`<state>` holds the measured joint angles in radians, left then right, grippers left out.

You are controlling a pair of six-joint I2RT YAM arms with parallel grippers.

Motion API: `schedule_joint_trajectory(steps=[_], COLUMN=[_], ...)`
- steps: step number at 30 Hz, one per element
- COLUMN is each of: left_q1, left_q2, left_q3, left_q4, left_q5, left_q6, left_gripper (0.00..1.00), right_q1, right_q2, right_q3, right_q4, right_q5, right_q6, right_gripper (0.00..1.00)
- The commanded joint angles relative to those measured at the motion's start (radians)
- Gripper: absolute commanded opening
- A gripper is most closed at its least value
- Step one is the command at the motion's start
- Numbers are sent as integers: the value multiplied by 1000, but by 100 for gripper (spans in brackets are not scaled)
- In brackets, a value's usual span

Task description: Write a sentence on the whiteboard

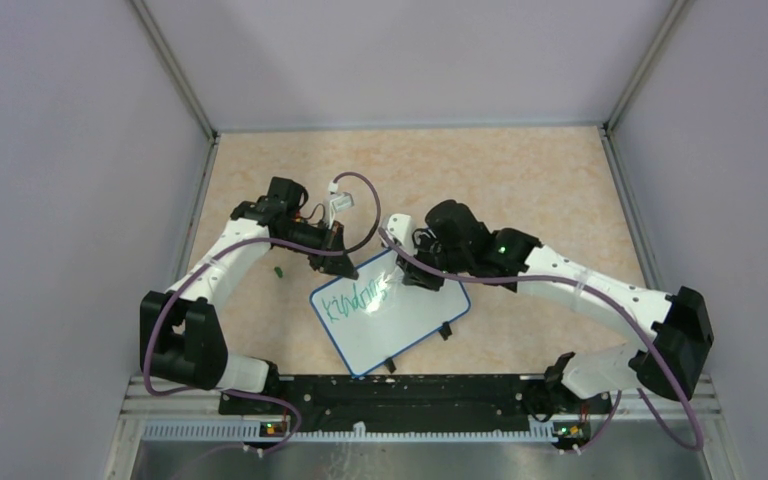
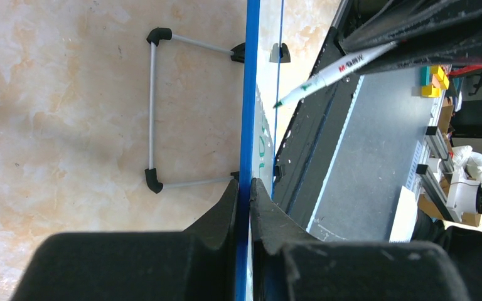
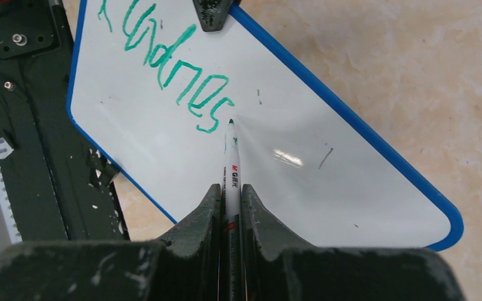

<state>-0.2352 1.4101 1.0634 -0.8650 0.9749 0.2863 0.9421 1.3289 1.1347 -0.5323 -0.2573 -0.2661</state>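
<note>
The whiteboard is white with a thin blue rim and rounded corners. It sits skewed on the table, with two black clip feet on its near long edge. The sentence is green script, unfinished, one line reading "kindnes" near the far long edge.

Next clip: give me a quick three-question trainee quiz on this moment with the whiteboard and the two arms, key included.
1. True or false: the left gripper has its jaws shut on the blue rim of the whiteboard.
2. What does the right gripper hold? A) an eraser B) a marker C) nothing
3. Fill in: the writing on the board is ___ in colour.
Key: 1 true; 2 B; 3 green.
</note>
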Motion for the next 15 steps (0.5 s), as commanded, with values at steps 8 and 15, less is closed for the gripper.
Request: schedule_joint_trajectory(steps=[8,15], left_q1=[-26,-26], left_q2=[18,18], left_q3=[-22,-22], left_q4=[-7,-6], left_q5=[-84,-87], left_q6=[5,3], left_gripper=[0,0], right_q1=[-37,-35], right_q2=[14,38], right_q3=[62,76], right_q4=[16,22], right_q5=[44,12], right_q6=[9,8], right_gripper=[0,0])
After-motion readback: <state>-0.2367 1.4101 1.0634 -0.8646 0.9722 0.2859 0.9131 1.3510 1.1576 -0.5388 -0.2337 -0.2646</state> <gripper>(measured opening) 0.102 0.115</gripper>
